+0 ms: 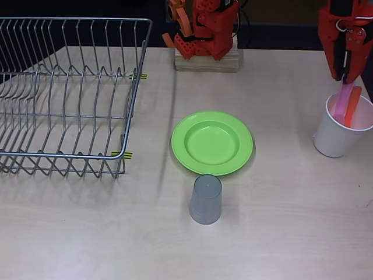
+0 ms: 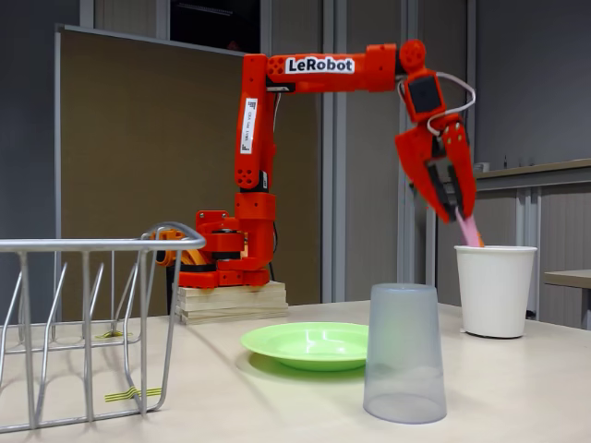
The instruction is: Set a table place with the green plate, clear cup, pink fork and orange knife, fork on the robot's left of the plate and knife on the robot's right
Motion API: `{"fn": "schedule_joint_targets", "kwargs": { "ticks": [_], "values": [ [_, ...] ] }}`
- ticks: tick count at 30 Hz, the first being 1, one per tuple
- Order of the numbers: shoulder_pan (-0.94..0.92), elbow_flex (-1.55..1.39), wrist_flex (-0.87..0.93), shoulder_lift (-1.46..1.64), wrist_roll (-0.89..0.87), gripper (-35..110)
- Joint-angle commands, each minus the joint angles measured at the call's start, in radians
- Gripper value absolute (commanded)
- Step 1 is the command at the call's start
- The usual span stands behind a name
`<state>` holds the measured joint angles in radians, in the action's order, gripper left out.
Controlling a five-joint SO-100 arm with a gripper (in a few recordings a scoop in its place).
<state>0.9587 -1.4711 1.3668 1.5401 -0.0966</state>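
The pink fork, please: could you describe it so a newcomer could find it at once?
Find the white paper cup at the right edge of the table in the overhead view, beyond the green plate. Two utensils stand in it; the pink fork, paler than the orange knife beside it, is the one the gripper reaches.

The white cup (image 1: 339,131) hides the lower ends of the pink fork (image 1: 340,105) and the orange knife (image 1: 352,106). In the fixed view, the knife can be made out but the pincer (image 2: 456,214) covers the fork's top. The overhead picture's left edge cuts off the wire rack (image 1: 64,93)
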Motion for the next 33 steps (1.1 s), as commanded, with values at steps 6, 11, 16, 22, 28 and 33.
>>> {"fn": "schedule_joint_targets", "kwargs": {
  "ticks": [6, 11, 16, 22, 28, 33],
  "values": [
    [-0.031, 0.253, 0.178, 0.035, 0.048, 0],
    [-0.032, 0.256, 0.196, 0.11, 0.032, 0],
    [-0.06, 0.298, 0.202, 0.146, 0.083, 0],
    [-0.167, 0.316, 0.201, 0.156, 0.218, 0],
    [-0.307, 0.057, 0.069, 0.186, 0.288, 0],
    [-0.37, -0.193, -0.158, 0.183, 0.321, 0]
  ]
}}
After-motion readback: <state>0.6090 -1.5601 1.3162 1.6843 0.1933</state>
